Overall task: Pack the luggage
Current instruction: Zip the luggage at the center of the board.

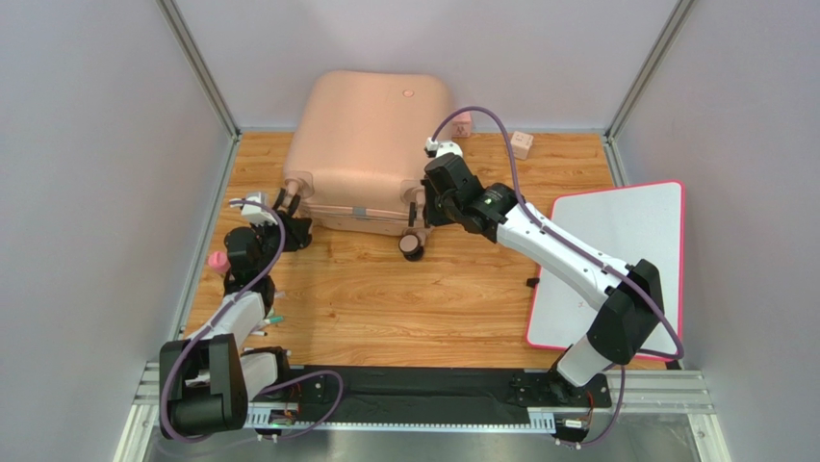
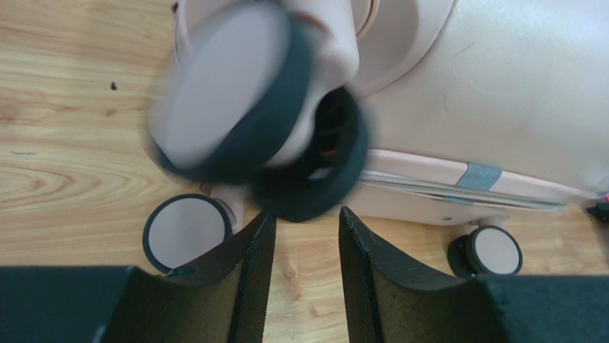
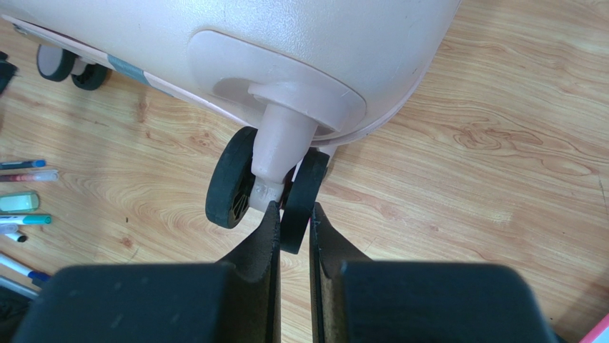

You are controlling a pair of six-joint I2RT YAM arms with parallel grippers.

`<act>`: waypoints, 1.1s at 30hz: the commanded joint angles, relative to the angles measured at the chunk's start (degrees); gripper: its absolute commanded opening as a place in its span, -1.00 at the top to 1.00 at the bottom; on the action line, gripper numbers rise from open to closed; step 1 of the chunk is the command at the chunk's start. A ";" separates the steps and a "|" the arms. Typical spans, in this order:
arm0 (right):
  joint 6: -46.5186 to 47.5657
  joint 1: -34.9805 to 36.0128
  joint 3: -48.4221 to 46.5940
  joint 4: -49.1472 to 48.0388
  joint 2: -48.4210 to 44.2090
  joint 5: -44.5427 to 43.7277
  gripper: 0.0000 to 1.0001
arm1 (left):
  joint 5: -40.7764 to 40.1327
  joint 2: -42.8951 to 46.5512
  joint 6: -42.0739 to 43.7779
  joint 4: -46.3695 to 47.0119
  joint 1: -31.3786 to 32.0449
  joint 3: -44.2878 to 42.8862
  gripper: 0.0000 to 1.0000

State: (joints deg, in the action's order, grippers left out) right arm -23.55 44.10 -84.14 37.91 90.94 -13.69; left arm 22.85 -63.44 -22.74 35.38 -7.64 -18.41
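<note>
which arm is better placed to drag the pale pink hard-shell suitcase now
Right, probably. The right gripper is shut on a black caster wheel of the pale pink hard-shell suitcase, so it can pull at once. The left gripper stands open near another wheel, gripping nothing.

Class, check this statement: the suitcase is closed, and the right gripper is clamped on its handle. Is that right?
Not the handle. The right gripper is clamped on a wheel of the closed suitcase, as the right wrist view shows.
</note>
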 commanded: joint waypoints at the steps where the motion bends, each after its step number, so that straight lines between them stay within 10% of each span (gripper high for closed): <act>1: 0.52 -0.94 -0.59 -7.76 -5.67 0.77 0.99 | 3.43 0.25 1.56 -1.10 -0.18 -1.63 0.05; 33: 0.79 -3.58 8.99 -16.29 -7.88 12.55 0.99 | -7.90 -14.69 4.81 0.75 5.44 -13.66 -0.23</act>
State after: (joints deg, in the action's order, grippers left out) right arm -24.14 39.92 -74.17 26.17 84.88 -6.74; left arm 23.20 -75.85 -17.45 33.45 -2.20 -26.35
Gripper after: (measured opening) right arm 0.095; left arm 0.615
